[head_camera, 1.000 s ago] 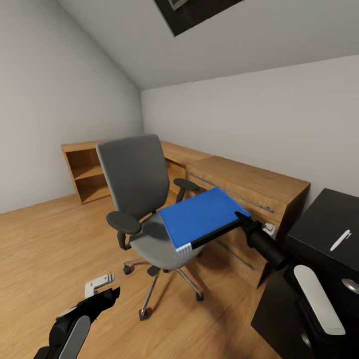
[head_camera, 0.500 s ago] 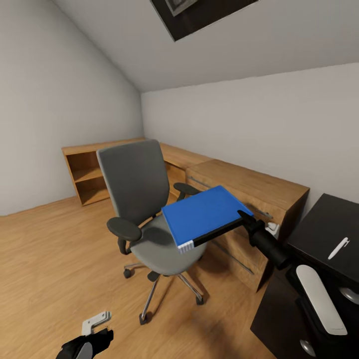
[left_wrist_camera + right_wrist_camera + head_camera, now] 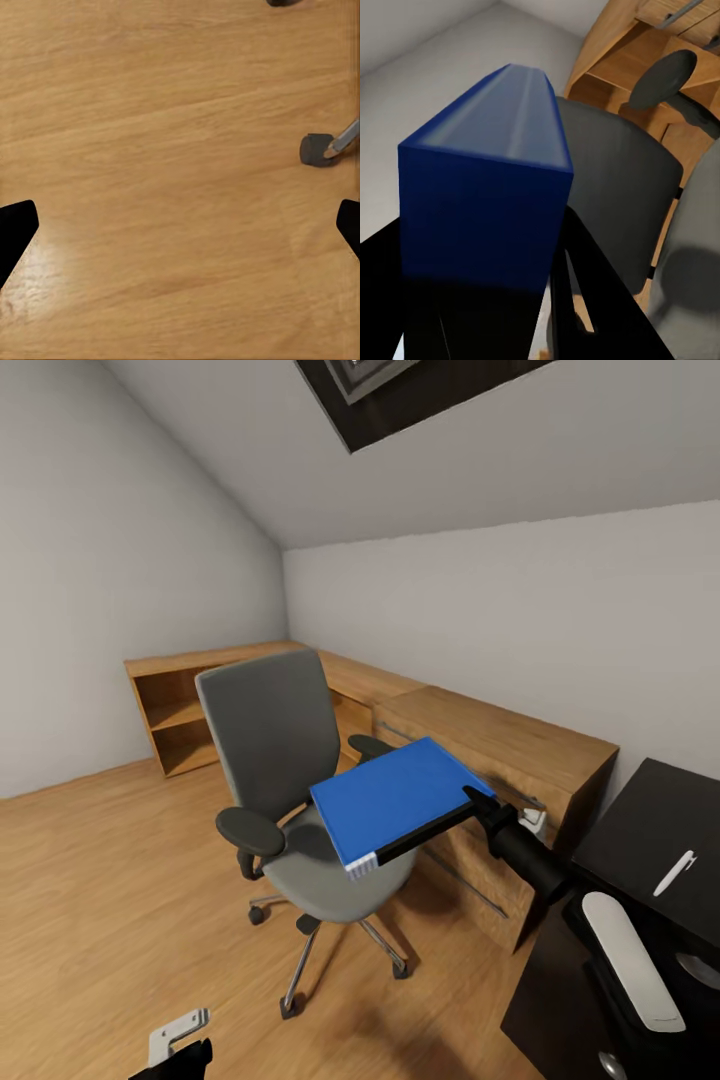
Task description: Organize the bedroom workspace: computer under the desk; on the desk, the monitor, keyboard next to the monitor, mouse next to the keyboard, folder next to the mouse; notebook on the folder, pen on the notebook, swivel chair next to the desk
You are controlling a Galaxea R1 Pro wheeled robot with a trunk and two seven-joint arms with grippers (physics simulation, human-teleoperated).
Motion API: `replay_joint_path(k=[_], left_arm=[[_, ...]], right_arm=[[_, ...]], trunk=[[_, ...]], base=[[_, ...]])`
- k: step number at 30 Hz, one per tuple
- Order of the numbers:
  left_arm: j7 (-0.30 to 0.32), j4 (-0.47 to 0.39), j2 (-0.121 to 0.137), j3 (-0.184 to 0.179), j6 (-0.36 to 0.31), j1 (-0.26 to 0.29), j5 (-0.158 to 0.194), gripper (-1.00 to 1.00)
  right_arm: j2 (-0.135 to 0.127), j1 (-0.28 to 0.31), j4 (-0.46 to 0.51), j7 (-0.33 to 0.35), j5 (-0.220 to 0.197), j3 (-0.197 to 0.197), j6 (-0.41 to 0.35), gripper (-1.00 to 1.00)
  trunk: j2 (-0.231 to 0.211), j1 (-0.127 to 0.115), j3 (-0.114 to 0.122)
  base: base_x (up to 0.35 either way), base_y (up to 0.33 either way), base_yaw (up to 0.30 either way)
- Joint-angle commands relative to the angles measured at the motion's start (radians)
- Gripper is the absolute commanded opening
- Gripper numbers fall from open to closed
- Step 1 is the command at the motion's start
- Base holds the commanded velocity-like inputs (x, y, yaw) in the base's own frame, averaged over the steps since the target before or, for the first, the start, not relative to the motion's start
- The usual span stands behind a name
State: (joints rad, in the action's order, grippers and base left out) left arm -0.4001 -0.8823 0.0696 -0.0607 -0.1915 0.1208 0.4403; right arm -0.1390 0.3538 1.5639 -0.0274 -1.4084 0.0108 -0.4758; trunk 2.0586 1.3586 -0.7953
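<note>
The right end effector (image 3: 478,801) is clamped on one corner of the blue folder (image 3: 395,798), held level above the swivel chair (image 3: 290,780) seat. The far end overhangs unsupported; it may sag, pivot or slip out. The desk (image 3: 640,830) with the pen (image 3: 674,872) stands beside the chair. The left end effector (image 3: 180,225) hangs apart over the floor (image 3: 165,150).

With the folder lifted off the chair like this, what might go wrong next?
The right gripper pinches the folder only at one edge, so it sticks out unsupported over the chair and might droop or slip.

Swinging toward the black desk, it may sweep the pen off or clip the wooden chest.
</note>
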Motion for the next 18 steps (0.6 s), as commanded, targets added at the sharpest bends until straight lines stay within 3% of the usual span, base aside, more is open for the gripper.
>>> replay_joint_path(k=[1,7,18], left_arm=[[-0.008,-0.001,0.001,-0.005,-0.001,0.0,0.006,1.0],[-0.006,0.001,-0.001,-0.005,0.004,0.0,0.004,1.0],[-0.006,0.034,-0.003,-0.025,0.022,0.0,0.005,1.0]], right_arm=[[0.0,0.001,0.0,-0.003,-0.006,0.001,-0.005,-1.0],[0.001,0.001,-0.003,-0.004,-0.009,0.0,-0.004,-1.0],[0.005,0.001,-0.008,-0.009,-0.004,0.003,0.029,-1.0]], trunk=[[-0.007,-0.004,0.002],[-0.049,-0.027,0.022],[-0.126,-0.069,0.063]], base=[[0.0,0.0,0.0],[0.0,0.0,-0.01],[0.0,0.0,-0.226]])
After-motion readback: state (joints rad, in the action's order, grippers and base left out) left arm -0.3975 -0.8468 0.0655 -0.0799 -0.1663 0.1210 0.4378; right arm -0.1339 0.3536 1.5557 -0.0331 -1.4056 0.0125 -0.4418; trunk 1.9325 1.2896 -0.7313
